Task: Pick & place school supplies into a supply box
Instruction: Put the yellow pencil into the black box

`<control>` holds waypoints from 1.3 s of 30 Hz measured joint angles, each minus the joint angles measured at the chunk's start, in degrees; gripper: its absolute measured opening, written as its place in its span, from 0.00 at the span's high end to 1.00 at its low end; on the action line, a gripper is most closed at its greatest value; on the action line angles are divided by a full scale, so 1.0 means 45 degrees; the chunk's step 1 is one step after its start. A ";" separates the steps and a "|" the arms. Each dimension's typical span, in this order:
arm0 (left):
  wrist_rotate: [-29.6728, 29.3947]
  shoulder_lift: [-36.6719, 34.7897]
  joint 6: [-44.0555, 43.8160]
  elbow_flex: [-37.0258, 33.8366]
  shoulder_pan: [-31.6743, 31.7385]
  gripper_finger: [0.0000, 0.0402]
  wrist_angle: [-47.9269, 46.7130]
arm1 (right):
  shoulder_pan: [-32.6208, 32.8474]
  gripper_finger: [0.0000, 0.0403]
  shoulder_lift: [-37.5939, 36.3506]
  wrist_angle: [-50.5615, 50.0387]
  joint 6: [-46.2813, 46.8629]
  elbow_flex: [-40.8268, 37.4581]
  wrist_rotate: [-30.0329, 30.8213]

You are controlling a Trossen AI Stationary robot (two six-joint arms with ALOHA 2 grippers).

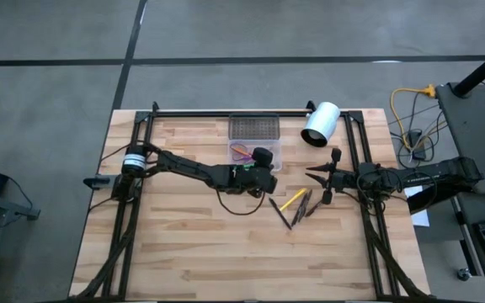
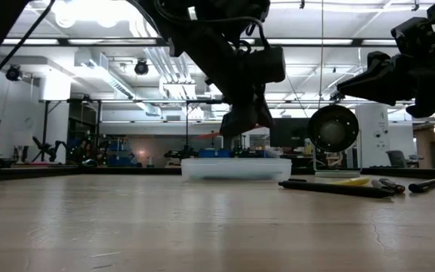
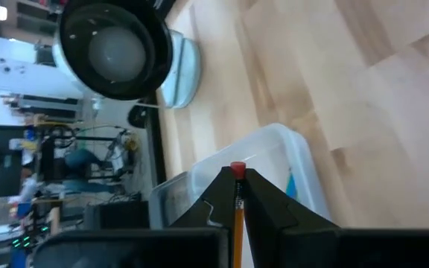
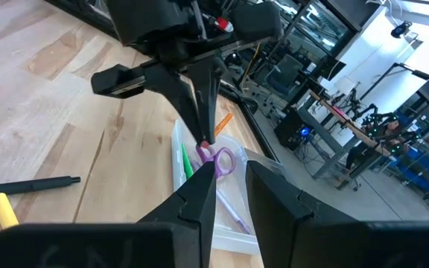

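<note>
Supply box [image 1: 255, 140]: we find it at the far middle of the table [image 1: 183, 244], a small clear plastic rectangle with a dark mesh-patterned part at its far end; inside lie the purple-handled scissors [image 4: 216, 159] and a green pen [image 4: 186, 162]. We note a surface of pale wooden planks, smooth and jointed, framed by dark rails; beyond it, in the low view, a workshop with ceiling lights, ducts and shelving. We see the left gripper [image 1: 262, 156] above the near end of the box, its fingers [image 3: 263, 205] clamped on a yellow pencil [image 3: 237, 205] with a red eraser tip pointing out between them. We see the right gripper [image 1: 326, 175] just right of the loose items on the wood, its fingers set apart and holding nothing. Beside it lie a second yellow pencil [image 1: 292, 200] and dark pens [image 1: 303, 205], thin and straight. A white lamp [image 1: 321, 124] with a dark round opening stands on its base right of the box.
</note>
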 joint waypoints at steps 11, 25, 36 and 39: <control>-0.0361 0.0000 0.0605 0.0063 -0.0016 1.00 0.0160 | 0.0004 0.83 0.0000 0.0000 0.0010 0.0001 0.0004; -0.0367 -0.0010 0.1504 0.0122 -0.0016 1.00 0.0792 | -0.0001 0.83 0.0000 0.0000 0.0000 0.0000 0.0005; -0.0352 -0.0019 0.1482 0.0131 0.0457 1.00 0.1435 | 0.0004 0.83 0.0000 0.0000 0.0009 0.0004 0.0005; -0.0354 -0.0019 0.0811 0.0131 0.0538 1.00 0.1618 | 0.0003 0.83 0.0000 0.0000 0.0010 0.0003 0.0000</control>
